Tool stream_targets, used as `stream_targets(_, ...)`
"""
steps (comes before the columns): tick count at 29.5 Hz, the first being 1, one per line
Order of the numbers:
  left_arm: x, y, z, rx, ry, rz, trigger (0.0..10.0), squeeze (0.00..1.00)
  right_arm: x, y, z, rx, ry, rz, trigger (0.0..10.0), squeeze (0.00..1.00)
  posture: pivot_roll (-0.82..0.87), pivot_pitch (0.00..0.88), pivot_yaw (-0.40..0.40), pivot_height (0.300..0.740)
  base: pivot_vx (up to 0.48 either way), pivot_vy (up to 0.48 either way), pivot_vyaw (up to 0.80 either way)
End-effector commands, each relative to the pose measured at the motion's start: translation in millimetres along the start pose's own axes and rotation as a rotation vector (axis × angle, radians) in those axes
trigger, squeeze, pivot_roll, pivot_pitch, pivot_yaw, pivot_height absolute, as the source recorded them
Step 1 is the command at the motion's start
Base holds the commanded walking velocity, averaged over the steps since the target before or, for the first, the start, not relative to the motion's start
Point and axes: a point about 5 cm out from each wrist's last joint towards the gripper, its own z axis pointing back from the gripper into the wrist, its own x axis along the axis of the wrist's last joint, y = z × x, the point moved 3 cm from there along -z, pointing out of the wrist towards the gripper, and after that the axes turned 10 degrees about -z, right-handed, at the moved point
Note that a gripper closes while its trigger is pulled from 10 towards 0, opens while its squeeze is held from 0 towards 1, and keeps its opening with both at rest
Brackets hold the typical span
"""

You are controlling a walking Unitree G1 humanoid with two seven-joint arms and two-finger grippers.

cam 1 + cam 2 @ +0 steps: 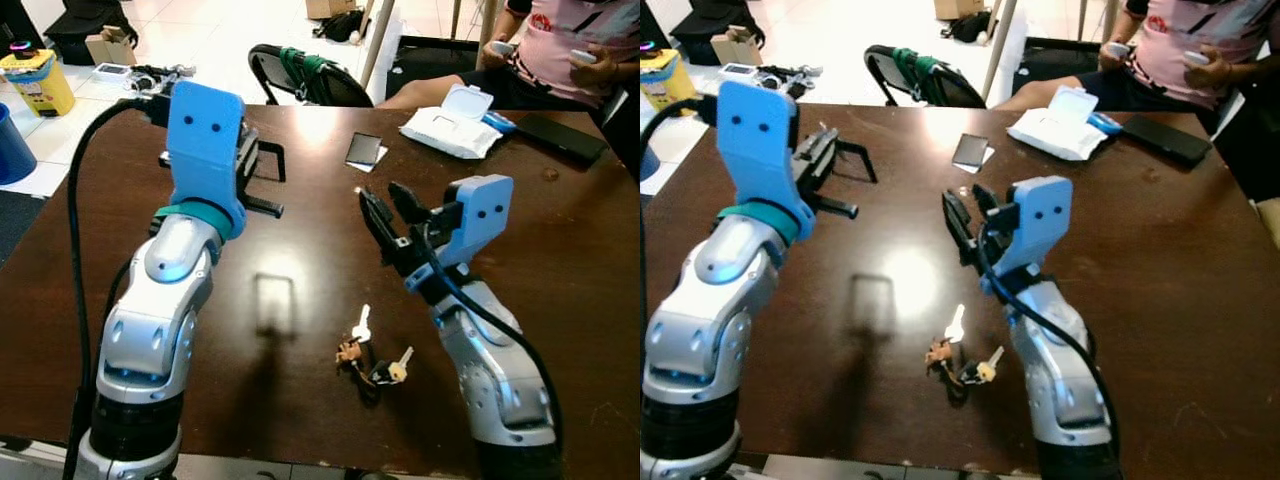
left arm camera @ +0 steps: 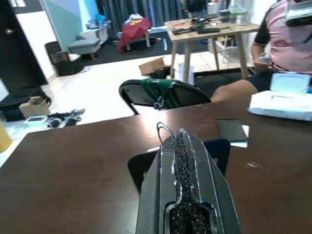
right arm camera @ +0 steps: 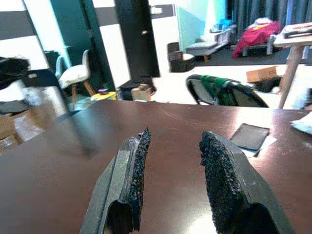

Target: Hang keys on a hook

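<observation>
Task barely started, by the look of it. The keys (image 1: 372, 356) lie loose on the dark wooden table (image 1: 560, 290), lower centre of the left eye view, near the front edge. Nothing holds them.

The right gripper (image 1: 386, 216) sits centre-right in the frame, above the keys and apart from them, raised off the tabletop. Its fingers (image 3: 218, 165) are spread apart with nothing between them; the right wrist view shows bare table through the gap.

The left gripper (image 1: 262, 176) is in the upper-left part of the frame, well away from the keys. Its fingers (image 2: 181, 161) are pressed together and hold a black bent hook that sticks out to the right.

Other stuff: a phone (image 1: 363, 149) top centre on the table, a wipes pack (image 1: 452, 128) upper right, and a person (image 1: 570, 50) seated at the far right corner with hands on a device. A black chair (image 1: 305, 75) stands beyond the far edge.

Done: nothing that counts, keys not picked up. Left: reach down to the keys, grip them, lift, bring the ring to the hook, release. Judging from the pose, the right arm is the likely one to go for the pick.
</observation>
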Motion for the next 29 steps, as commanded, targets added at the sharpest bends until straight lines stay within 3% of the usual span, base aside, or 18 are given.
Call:
stream_targets(1, -1, 12.9, 3.6, 0.070, -0.017, 0.006, 10.0, 0.00, 1, -3.0, -3.0, -0.035, -0.032, 0.021, 10.0, 0.00, 0.08, 0.049, 0.109, 0.740, 0.000, 0.000, 0.00)
stream_targets(5, -4, 20.1, 4.2, 0.107, -0.023, -0.017, 10.0, 0.00, 4, -4.3, -4.4, -0.057, -0.061, 0.044, 10.0, 0.00, 0.08, 0.047, 0.108, 0.740, 0.000, 0.000, 0.00)
stream_targets(8, -12, 29.9, 5.0, 0.146, -0.023, -0.118, 10.0, 0.00, 7, -3.9, -5.7, -0.089, -0.096, 0.125, 10.0, 0.00, 0.08, 0.033, 0.102, 0.740, 0.000, 0.000, 0.00)
stream_targets(11, -15, 31.9, 6.9, 0.151, -0.016, -0.135, 10.0, 0.00, 6, -0.3, -9.1, -0.072, -0.102, 0.157, 10.0, 0.00, 0.09, 0.014, 0.093, 0.740, -0.191, 0.000, 0.00)
stream_targets(29, -18, 30.5, 6.7, 0.155, -0.034, -0.150, 10.0, 0.00, 0, -4.2, -16.5, -0.083, -0.108, 0.198, 10.0, 0.00, 0.09, 0.002, 0.090, 0.740, -0.350, 0.000, 0.00)
